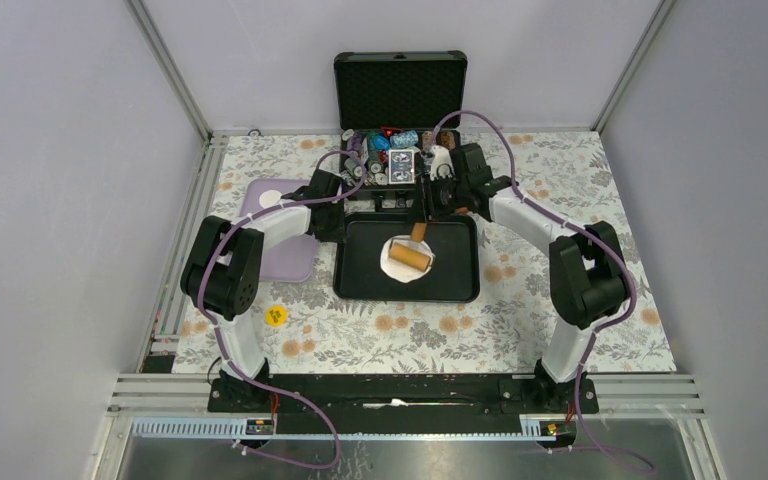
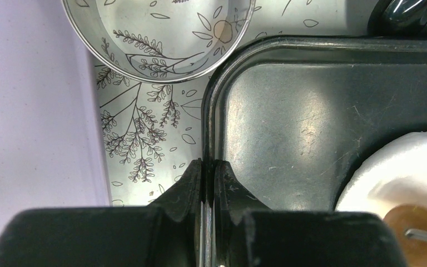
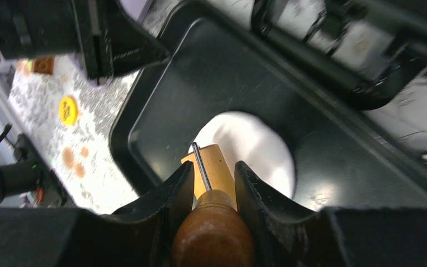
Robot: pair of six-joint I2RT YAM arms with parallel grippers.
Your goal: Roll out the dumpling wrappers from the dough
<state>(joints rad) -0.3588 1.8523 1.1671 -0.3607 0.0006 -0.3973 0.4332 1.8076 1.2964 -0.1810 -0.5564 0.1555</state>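
Dough lies in the middle of the tray, under the roller, and we judge the work midway: one wrapper lies left of the tray. Our right gripper clamps the roller handle; the left gripper pinches the tray rim. Only the left wrist view shows the ring cutter beyond the tray's corner.

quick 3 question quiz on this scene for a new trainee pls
1. True or false: the wooden roller rests on the dough inside the black tray.
2. What is the left end effector pinching? A) the dough B) the black tray's rim C) the wooden roller
3. Fill in: the right end effector is shut on the wooden roller's ____.
Key: 1 true; 2 B; 3 handle.
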